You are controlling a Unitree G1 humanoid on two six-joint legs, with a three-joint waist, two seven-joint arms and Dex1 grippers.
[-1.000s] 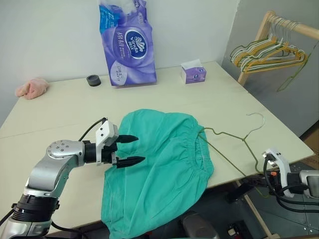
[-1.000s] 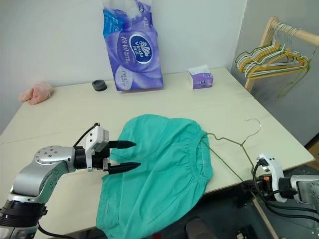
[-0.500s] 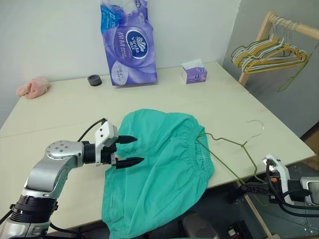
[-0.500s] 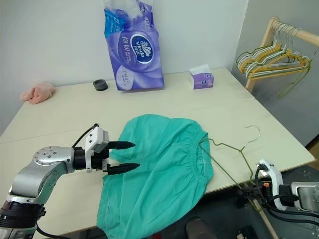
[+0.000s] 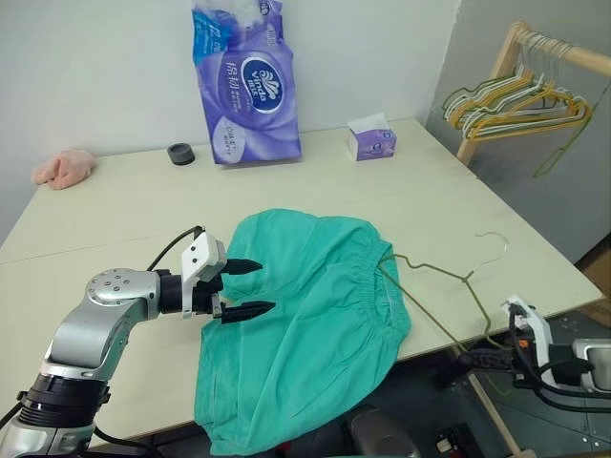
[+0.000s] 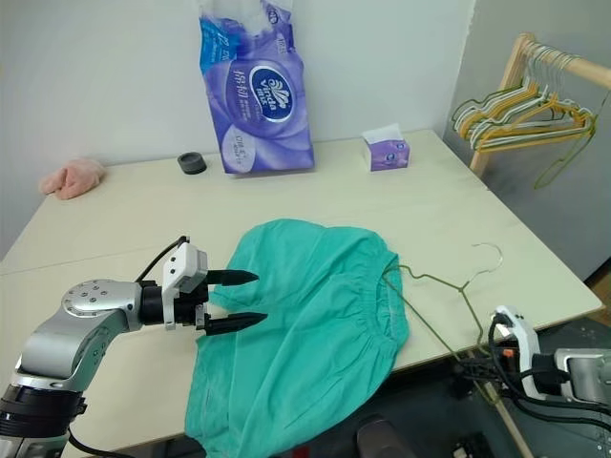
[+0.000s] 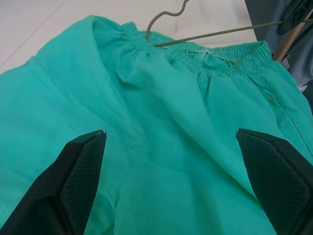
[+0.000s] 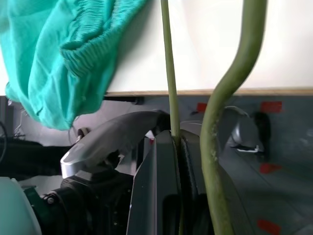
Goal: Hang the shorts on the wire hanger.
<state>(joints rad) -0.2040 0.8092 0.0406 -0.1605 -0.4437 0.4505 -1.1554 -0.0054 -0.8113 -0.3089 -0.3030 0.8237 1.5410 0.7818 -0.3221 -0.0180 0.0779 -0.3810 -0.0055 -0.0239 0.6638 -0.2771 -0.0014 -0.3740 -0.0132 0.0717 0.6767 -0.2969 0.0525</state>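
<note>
The table (image 5: 115,215) carries the shorts (image 5: 305,315), which are spread flat near the front edge with one leg draped over it. The wire hanger (image 5: 439,286) is laid beside the waistband, one end touching the elastic and the hook lifted off the tabletop. Its lower bar is clamped in the clenched right gripper (image 5: 477,360) just past the table edge. The left gripper (image 5: 250,287) is held spread wide over the fabric, grasping nothing. For threading, the hanger end is probably best kept low and aimed into the waistband while the cloth is pinned or lifted.
</note>
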